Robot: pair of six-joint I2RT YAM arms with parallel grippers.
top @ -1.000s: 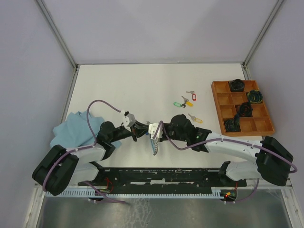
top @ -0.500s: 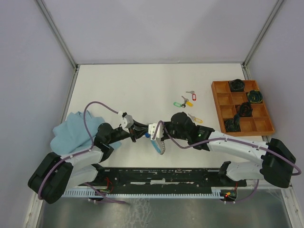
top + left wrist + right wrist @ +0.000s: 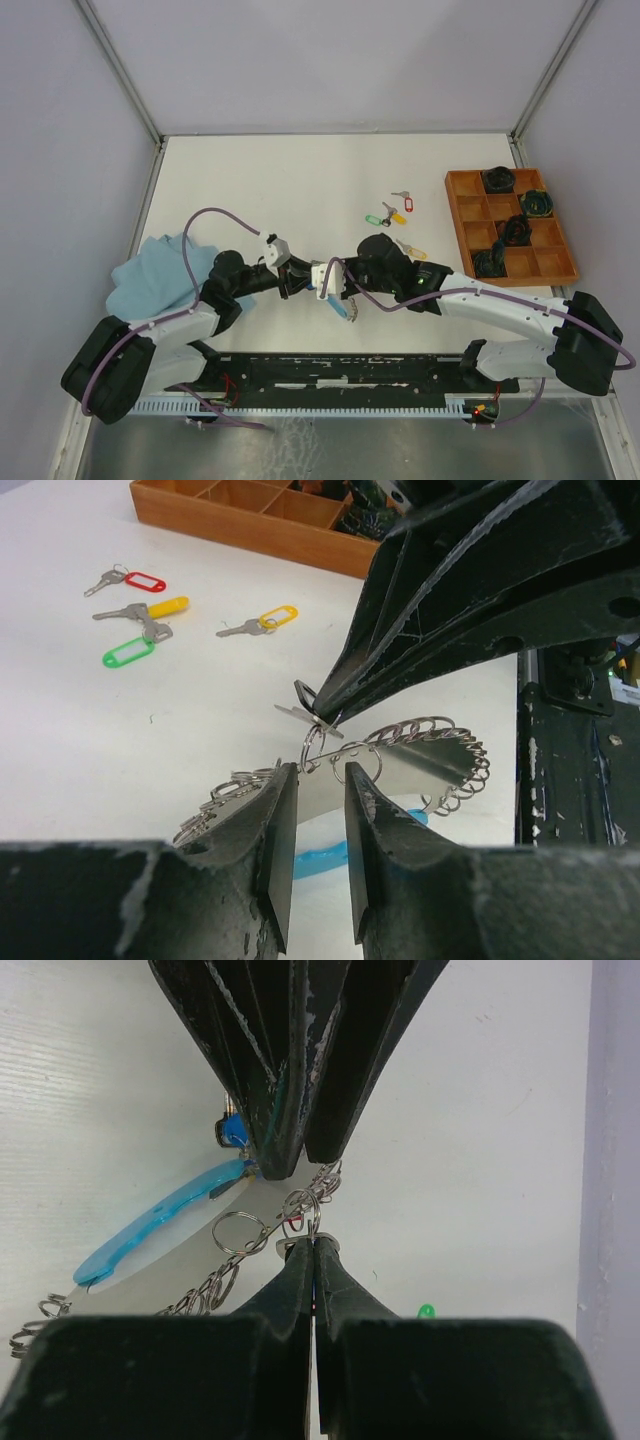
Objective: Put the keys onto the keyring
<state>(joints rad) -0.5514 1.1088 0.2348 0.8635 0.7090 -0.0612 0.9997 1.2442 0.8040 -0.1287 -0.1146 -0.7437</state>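
The keyring (image 3: 346, 306), a thin grey loop with a bright blue sleeve (image 3: 160, 1225) and several small split rings (image 3: 440, 742), hangs between my two grippers above the table's near middle. My left gripper (image 3: 292, 279) is opening at the loop near the sleeve, its fingers (image 3: 270, 830) a narrow gap apart. My right gripper (image 3: 325, 279) is shut, its fingertips (image 3: 314, 1244) pinching a small split ring. Several tagged keys lie loose: red (image 3: 145, 581), yellow (image 3: 168, 607), green (image 3: 127, 652), yellow (image 3: 275, 615).
A wooden compartment tray (image 3: 510, 228) with dark coiled bundles (image 3: 497, 180) stands at the right. A light blue cloth (image 3: 155, 275) lies at the left beside my left arm. The loose keys (image 3: 395, 212) lie behind my right arm.
The keyring has swung a little right and lower. My left gripper has started to open. My right gripper has kept its hold.
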